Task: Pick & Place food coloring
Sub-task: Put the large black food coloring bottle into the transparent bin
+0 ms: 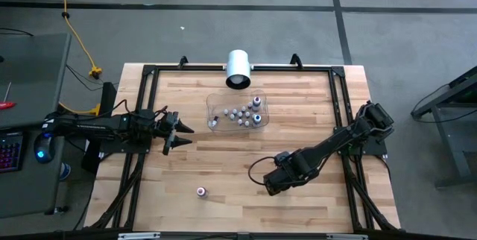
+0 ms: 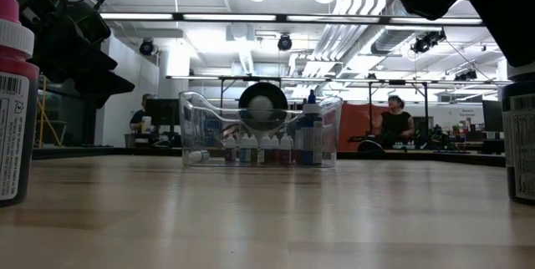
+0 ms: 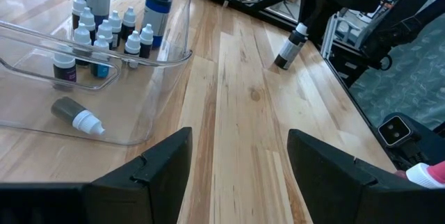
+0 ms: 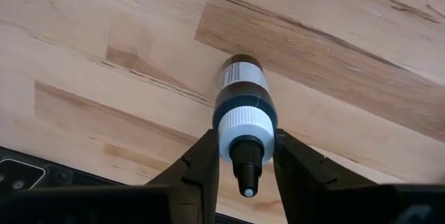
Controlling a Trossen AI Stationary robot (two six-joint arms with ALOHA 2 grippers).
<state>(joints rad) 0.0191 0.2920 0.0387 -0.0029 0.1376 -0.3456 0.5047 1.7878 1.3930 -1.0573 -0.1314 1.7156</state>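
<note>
The clear tray stands at the table's far middle, and several small food coloring bottles stand in it; one lies on its side. A pink-capped bottle stands alone near the near edge. My right gripper is low at the near right of the table, shut on a dark bottle with a white collar. My left gripper is open and hovers left of the tray, touching nothing. My right gripper pinches the dark bottle by its white cap collar, at the top end, one finger on each side. The fingers come from above, slanting down. The bottle is about upright, and its base looks to be on the table.
A large white cylinder lies on the frame at the far edge, behind the tray. Black frame rails run along the table's left, right and far sides. Bare wood lies between the tray and both grippers. People sit in the room beyond.
</note>
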